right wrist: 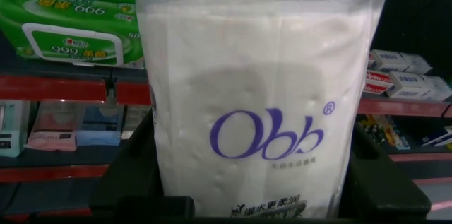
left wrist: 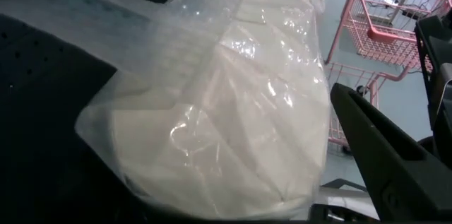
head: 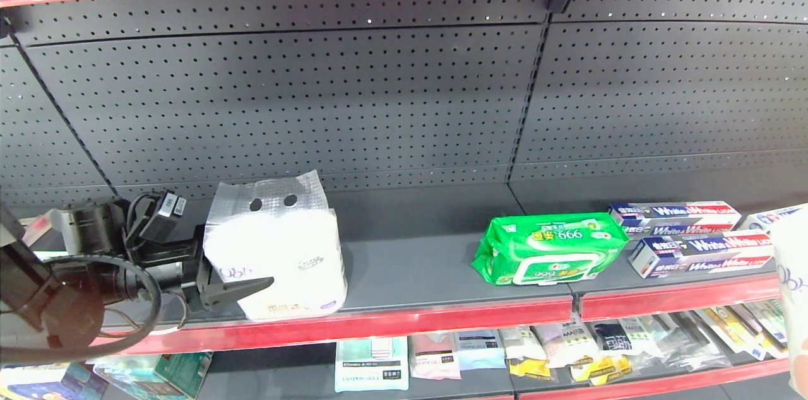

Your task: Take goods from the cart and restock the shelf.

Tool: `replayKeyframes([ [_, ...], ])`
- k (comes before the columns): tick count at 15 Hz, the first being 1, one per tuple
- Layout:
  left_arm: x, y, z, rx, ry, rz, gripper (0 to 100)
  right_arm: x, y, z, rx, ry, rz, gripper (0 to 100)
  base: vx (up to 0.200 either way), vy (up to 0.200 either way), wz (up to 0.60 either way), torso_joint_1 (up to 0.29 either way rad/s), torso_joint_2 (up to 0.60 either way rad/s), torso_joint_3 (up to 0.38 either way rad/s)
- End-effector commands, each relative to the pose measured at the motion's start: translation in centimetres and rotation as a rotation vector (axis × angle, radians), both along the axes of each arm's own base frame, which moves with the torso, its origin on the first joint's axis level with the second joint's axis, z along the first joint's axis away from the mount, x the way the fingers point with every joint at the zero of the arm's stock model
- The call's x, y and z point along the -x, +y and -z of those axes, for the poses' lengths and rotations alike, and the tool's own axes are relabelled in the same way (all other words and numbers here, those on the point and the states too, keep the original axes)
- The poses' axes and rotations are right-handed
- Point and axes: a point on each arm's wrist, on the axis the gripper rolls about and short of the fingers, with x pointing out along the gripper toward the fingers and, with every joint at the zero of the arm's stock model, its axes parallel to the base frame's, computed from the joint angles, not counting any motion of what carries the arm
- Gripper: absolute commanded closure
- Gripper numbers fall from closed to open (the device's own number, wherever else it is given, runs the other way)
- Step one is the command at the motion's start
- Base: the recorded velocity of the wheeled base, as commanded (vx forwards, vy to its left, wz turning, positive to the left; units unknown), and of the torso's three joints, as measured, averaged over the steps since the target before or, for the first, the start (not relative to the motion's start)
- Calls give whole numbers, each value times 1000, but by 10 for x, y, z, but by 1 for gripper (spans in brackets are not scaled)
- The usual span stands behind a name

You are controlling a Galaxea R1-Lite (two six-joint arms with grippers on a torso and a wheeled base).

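Left claw [head: 249,280] looks spread around the tissue pack [head: 278,248], which stands at the shelf [head: 410,274] front. Right claw [right wrist: 254,171] is pinching a second tissue pack [right wrist: 254,75], held right of the toothpaste boxes [head: 688,236].

The grey shelf [head: 404,274], red along its front edge, carries a tissue pack [head: 284,255] upright at that edge toward the left end, a green wipes pack [head: 546,248] right of the middle, and two toothpaste boxes [head: 701,253] just beside it.
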Motion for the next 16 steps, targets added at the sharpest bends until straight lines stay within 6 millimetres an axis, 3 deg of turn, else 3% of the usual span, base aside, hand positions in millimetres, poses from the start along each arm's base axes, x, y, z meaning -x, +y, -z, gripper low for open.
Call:
replayKeyframes([
  [1,3,4,-11,-6,-38,-18,0,0,0,0,1,0,0,100,0,0,0,0,0,0],
  [10,17,26,-15,-33,-152,-127,0,-1,0,-2,2,-5,-2,100,0,0,0,0,0,0],
  [16,55,35,-27,7,-124,-208,0,0,0,-4,2,-15,-2,100,0,0,0,0,0,0],
])
